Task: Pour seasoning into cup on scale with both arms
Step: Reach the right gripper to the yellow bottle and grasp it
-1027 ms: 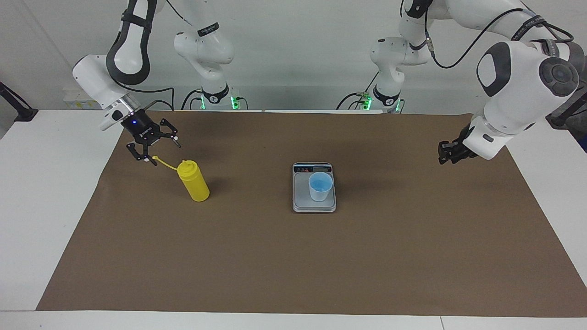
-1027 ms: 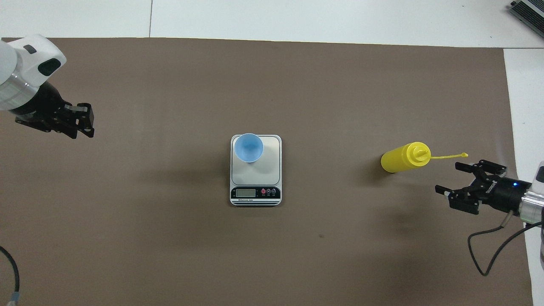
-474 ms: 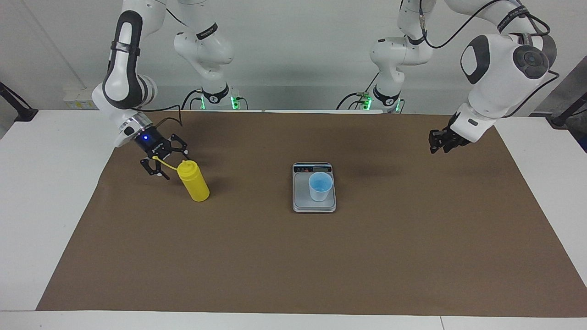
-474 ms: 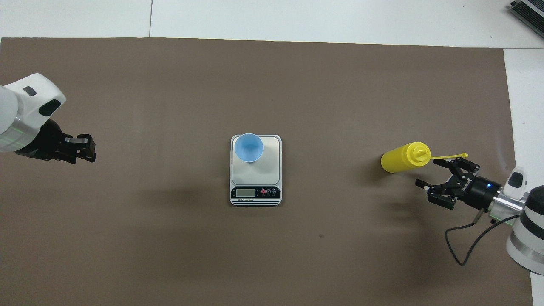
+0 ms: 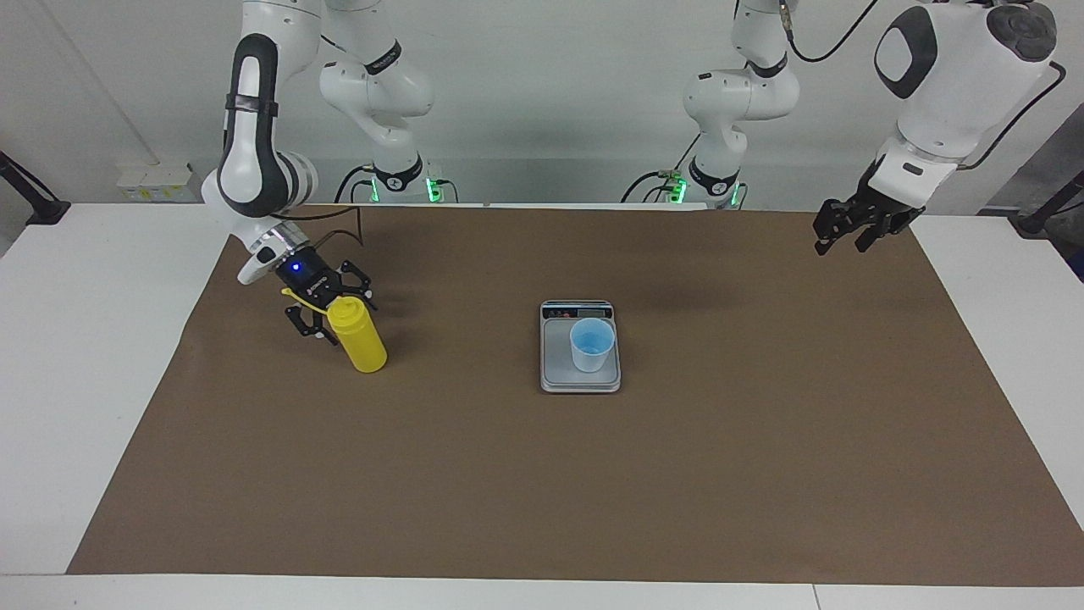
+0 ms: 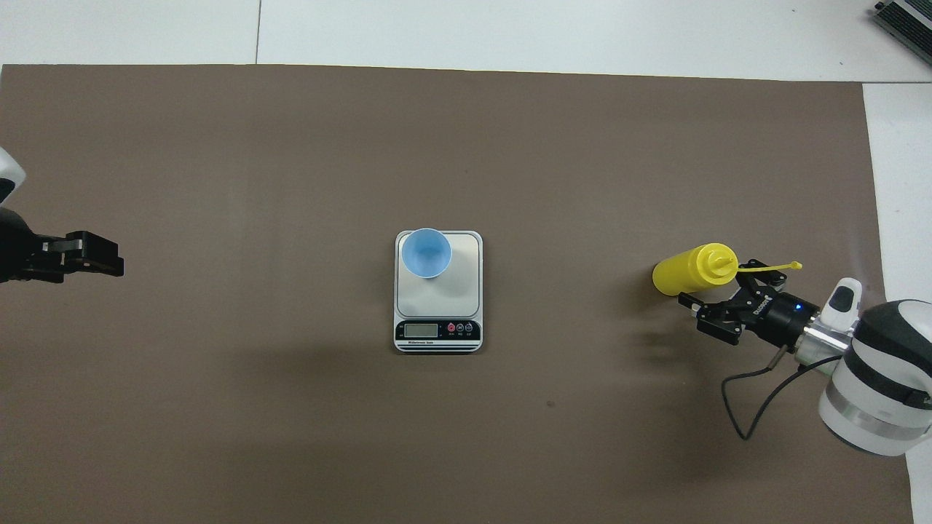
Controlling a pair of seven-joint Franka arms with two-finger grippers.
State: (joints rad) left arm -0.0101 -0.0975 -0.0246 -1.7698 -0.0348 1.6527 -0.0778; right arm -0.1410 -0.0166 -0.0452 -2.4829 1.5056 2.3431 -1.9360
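Facing view.
- Scale point(image 5: 555, 363) lies flat mid-mat on the brown mat point(image 5: 593, 491) that covers the white bench point(image 5: 85, 339), with its display strip at its 12 o'clock end.
- Cup point(image 5: 592, 346) stands upright on the weighing plate, off-centre toward 3 o'clock.
- Seasoning bottle point(image 5: 364, 346) stands on the mat at the scale's 9 o'clock, well apart from it. It is toward the right arm's end of the bench.
- Right arm folds steeply down from its base, the wrist angled toward 4 o'clock. Right tool point(image 5: 334, 315) is low at the bottle's top with its fingers apart, one on each side of the shoulder. I cannot tell whether they touch it. The cap strap point(image 5: 298, 296) runs across the tool body.
- Left arm is raised, elbow high, forearm pointing down. Left tool point(image 5: 838, 237) hangs over the mat's edge at the scale's 2 o'clock, well apart from everything. Its fingers are apart.

Overhead view.
- Scale point(image 6: 455, 284) is central, display at 6 o'clock, with the cup point(image 6: 427, 252) at the plate's 10 o'clock corner.
- Bottle point(image 6: 681, 274) is at the scale's 3 o'clock, and the strap point(image 6: 773, 266) trails toward 3 o'clock.
- Right tool point(image 6: 712, 281) comes in from 4 o'clock, spread about the nozzle end.
- Left tool point(image 6: 91, 255) is at the scale's 9 o'clock, over bare mat.
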